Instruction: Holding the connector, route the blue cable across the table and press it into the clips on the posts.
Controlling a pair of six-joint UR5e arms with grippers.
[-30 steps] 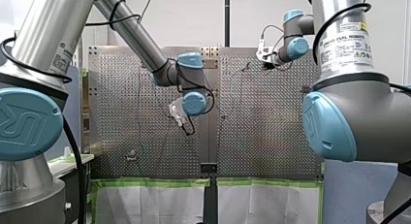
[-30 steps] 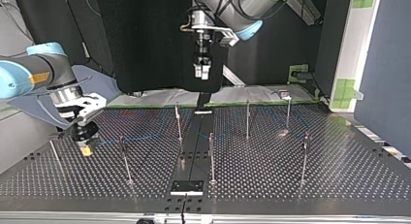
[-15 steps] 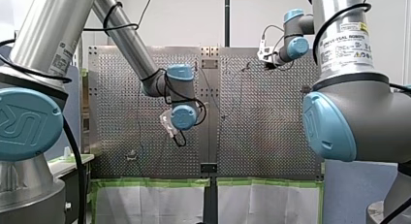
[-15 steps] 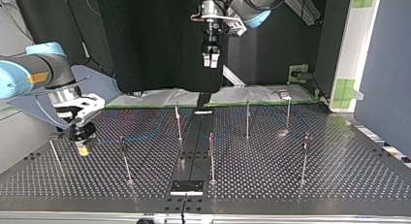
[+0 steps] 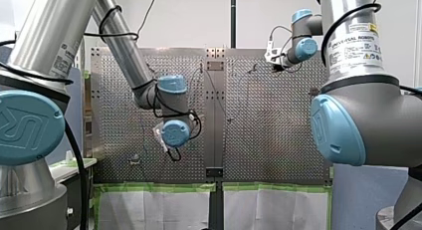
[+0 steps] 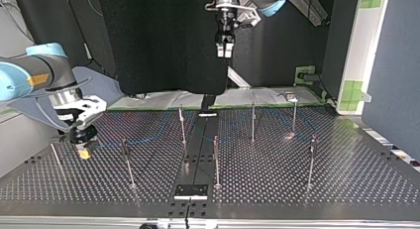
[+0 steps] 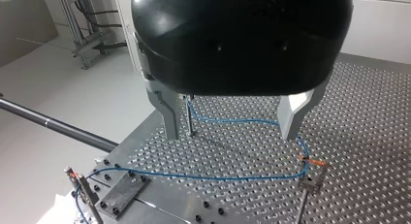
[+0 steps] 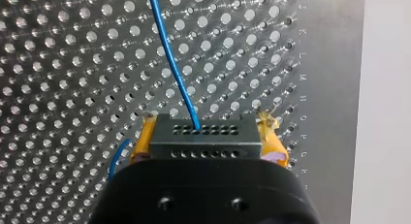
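Connector (image 8: 202, 138) sits pinched crosswise in my right end effector (image 8: 207, 126), blue cable (image 8: 170, 64) leading straight ahead.

A: How is the light?

B: Front view: bright and even. The white wall (image 5: 199, 21) at upper centre is close to glare, and a long sheen runs down my left arm (image 5: 54, 26) at upper left. Top view: dim, with a black backdrop (image 6: 158, 40) at upper centre and a dark table (image 6: 346, 179) with one pale glint at centre right.

A: And the wrist views?

B: Left: my left gripper (image 7: 231, 135) is a dark, soft mass over glittering holes. Right: hard light rings every hole, and the connector (image 8: 203, 136) is evenly lit.
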